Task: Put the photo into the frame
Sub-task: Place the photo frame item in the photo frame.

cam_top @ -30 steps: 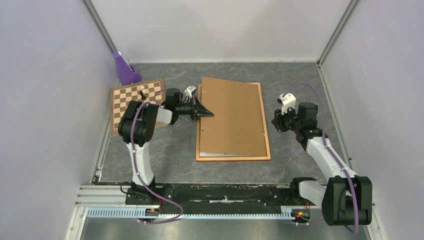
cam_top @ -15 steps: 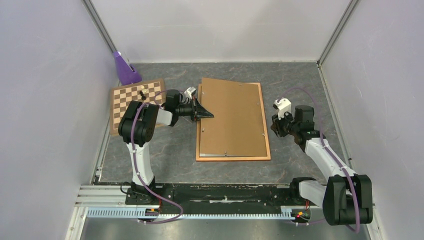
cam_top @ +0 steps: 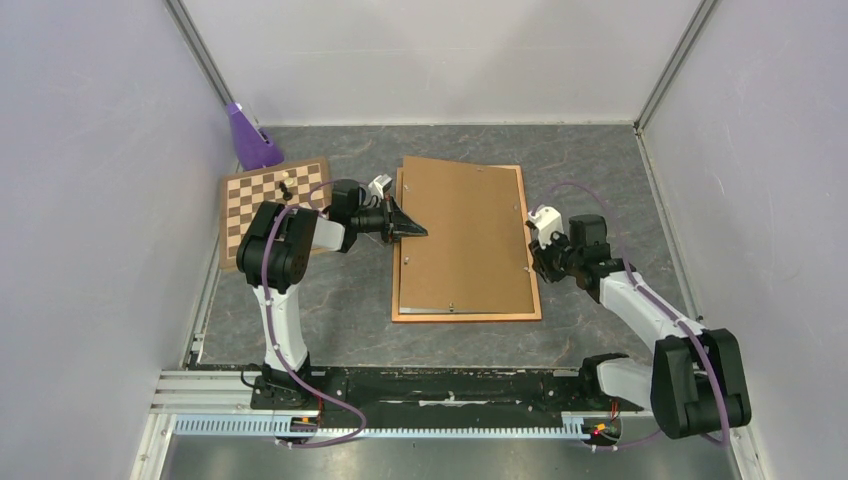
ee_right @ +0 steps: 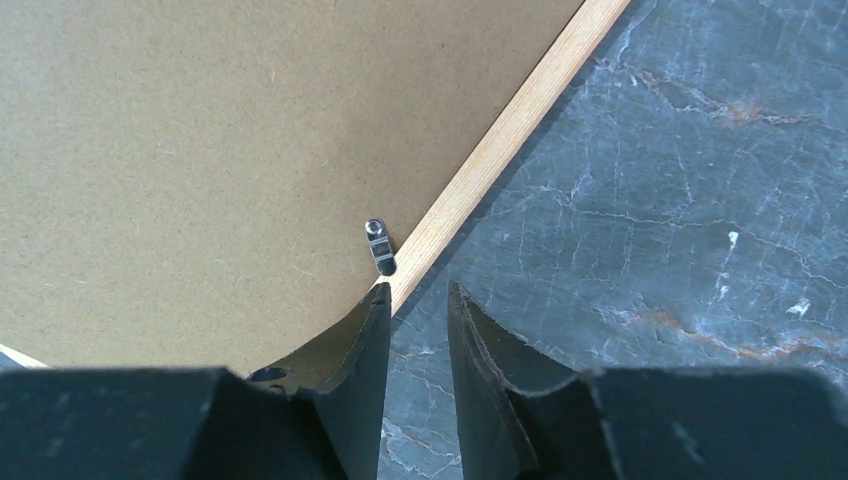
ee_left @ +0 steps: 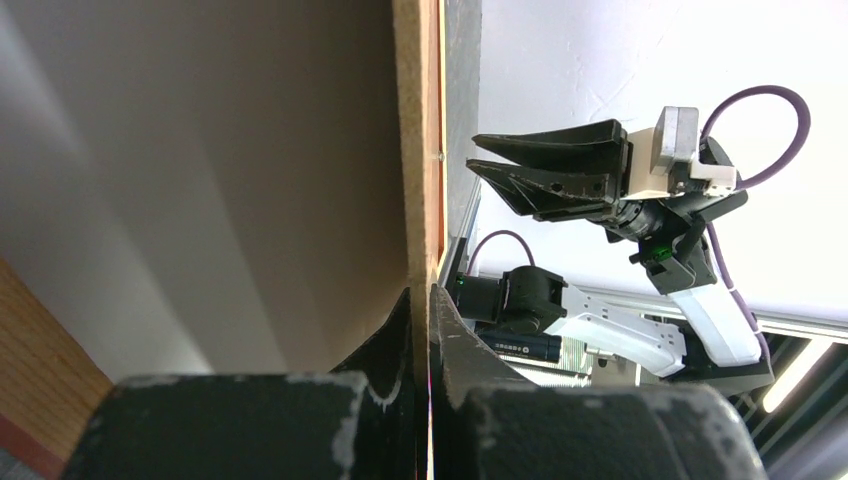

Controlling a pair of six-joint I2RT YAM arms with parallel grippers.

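Observation:
The orange-brown frame (cam_top: 466, 316) lies flat mid-table. On it rests the brown hardboard backing panel (cam_top: 465, 230), slightly askew. My left gripper (cam_top: 420, 231) is shut on the panel's left edge, and the thin board edge (ee_left: 415, 150) runs between its fingers (ee_left: 398, 330). The photo is hidden; a thin pale strip (cam_top: 425, 307) shows under the panel's near edge, and I cannot tell what it is. My right gripper (cam_top: 538, 262) hovers at the frame's right rail (ee_right: 500, 130). Its jaws (ee_right: 415, 300) stand a little apart with nothing between them, just near a small metal clip (ee_right: 381, 246).
A chessboard (cam_top: 262, 215) with a couple of pieces (cam_top: 286, 188) lies left of the frame, beside my left arm. A purple object (cam_top: 248, 140) stands in the back left corner. Walls close in on three sides. Bare grey marbled table (ee_right: 650, 250) lies right of the frame.
My right arm has swung left and down to the frame's right rail, its jaws narrowing slightly. The left gripper and the panel have not moved.

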